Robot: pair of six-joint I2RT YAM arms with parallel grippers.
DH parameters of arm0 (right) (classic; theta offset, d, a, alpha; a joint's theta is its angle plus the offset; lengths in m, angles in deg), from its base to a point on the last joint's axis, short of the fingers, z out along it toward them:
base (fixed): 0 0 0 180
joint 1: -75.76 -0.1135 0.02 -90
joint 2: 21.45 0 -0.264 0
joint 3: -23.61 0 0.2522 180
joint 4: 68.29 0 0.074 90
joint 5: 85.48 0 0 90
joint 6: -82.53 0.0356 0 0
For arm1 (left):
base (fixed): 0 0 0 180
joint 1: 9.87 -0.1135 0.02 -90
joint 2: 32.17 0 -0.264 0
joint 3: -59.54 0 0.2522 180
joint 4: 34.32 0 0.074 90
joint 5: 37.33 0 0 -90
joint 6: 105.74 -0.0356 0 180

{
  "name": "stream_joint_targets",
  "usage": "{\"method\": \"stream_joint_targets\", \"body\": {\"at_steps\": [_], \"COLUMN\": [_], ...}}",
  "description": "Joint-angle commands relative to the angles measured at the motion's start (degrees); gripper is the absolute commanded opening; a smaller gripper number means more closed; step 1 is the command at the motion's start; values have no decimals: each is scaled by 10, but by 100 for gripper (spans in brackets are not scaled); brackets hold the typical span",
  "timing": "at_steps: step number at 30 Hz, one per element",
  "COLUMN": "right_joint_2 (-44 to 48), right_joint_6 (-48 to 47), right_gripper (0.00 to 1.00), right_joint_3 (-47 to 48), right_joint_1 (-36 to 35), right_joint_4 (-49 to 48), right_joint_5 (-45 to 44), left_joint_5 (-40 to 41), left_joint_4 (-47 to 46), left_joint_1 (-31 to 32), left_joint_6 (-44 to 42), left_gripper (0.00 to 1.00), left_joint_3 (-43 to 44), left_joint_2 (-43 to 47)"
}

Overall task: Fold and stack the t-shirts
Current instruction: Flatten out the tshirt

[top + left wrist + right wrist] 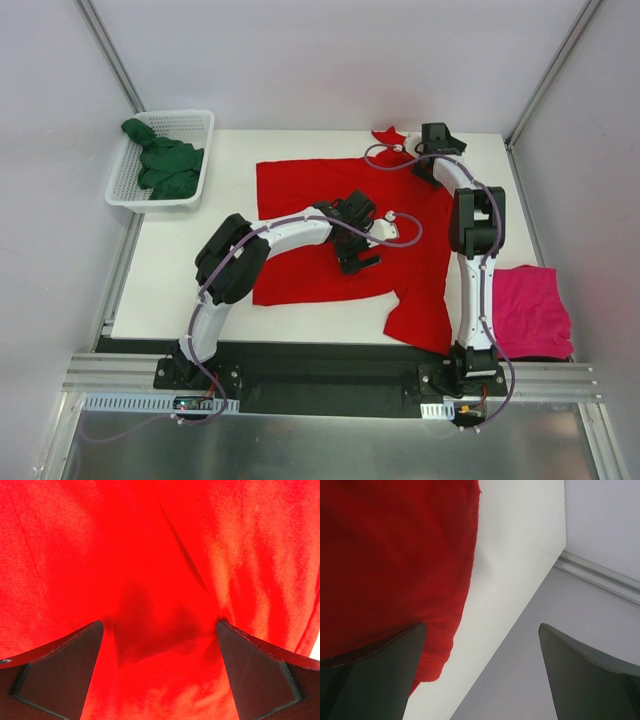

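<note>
Red t-shirt (300, 200) spread flat mid-table (180, 270), one part reaching near edge. Left gripper (160, 625) low over its middle, fingers spread, nothing pinched. Right gripper (482, 627) at shirt's far right edge, fingers wide apart, empty. Magenta t-shirt (535, 310) lies at near right corner. Green t-shirt (165, 165) bunched in white mesh basket (195, 117), far left.

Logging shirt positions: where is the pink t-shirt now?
Top view: the pink t-shirt lies at the near right corner of the table, beside the right arm.
</note>
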Motion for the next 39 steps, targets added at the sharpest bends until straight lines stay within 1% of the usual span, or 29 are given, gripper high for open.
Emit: {"method": "stream_joint_targets", "body": {"at_steps": [1, 5, 6, 11, 16, 18, 19, 21, 22, 23, 25, 26, 27, 28, 29, 31, 32, 33, 34, 35, 36, 39], "right_joint_2": [7, 64, 73, 111, 139, 145, 150, 148, 146, 148, 158, 181, 196, 217, 259, 313, 365, 390, 413, 437, 470, 492], "right_joint_6": [-1, 43, 54, 72, 53, 52, 52, 83, 99, 131, 162, 178, 202, 212, 219, 229, 229, 226, 222, 215, 211, 216], "right_gripper": [100, 100, 100, 100, 100, 100, 100, 100, 100, 100, 100, 100, 100, 100, 100, 100, 100, 100, 100, 100, 100, 100], "right_joint_3": [6, -36, -42, -49, -64, -61, -45, -4, 33, 45, 54, 43, 23, 1, -68, -147, -192, -266, -309, -339, -395, -453], "right_joint_1": [1, -5, -5, -15, -11, -10, -11, -12, -13, -13, -13, -12, -13, -15, -18, -38, -46, -64, -74, -83, -103, -122], "right_joint_4": [27, 92, 121, 211, 215, 219, 229, 301, 331, 395, 455, 510, 532, 550, 561, 550, 531, 520, 505, 484, 472, 411], "right_joint_5": [19, 44, 53, 57, 50, 56, 58, 79, 90, 121, 164, 191, 252, 289, 320, 323, 320, 315, 311, 304, 295, 242], "left_joint_5": [25, 45, 60, 92, 99, 106, 111, 125, 127, 133, 141, 144, 144, 146, 148, 148, 149, 149, 150, 152, 153, 154], "left_joint_4": [36, 34, 32, 32, 32, 32, 33, 33, 33, 33, 35, 39, 42, 43, 44, 44, 44, 46, 48, 49, 49, 49], "left_joint_1": [13, 9, 9, -6, -12, -12, -12, -19, -24, -30, -55, -65, -85, -93, -101, -127, -135, -144, -157, -160, -164, -168], "left_joint_6": [2, 8, 15, 40, 37, 26, 23, 20, 22, 25, 49, 58, 72, 71, 66, 49, 43, 38, 32, 26, 14, 1], "left_gripper": [99, 99, 99, 99, 99, 99, 99, 99, 100, 99, 99, 99, 99, 99, 99, 99, 99, 99, 99, 99, 99, 99], "left_joint_3": [-14, -7, -6, 7, -14, -32, -39, -56, -61, -68, -76, -82, -86, -92, -107, -124, -133, -137, -139, -144, -146, -152], "left_joint_2": [2, 2, 2, 7, 37, 52, 58, 76, 83, 95, 106, 115, 120, 125, 139, 153, 165, 171, 176, 183, 186, 193]}}
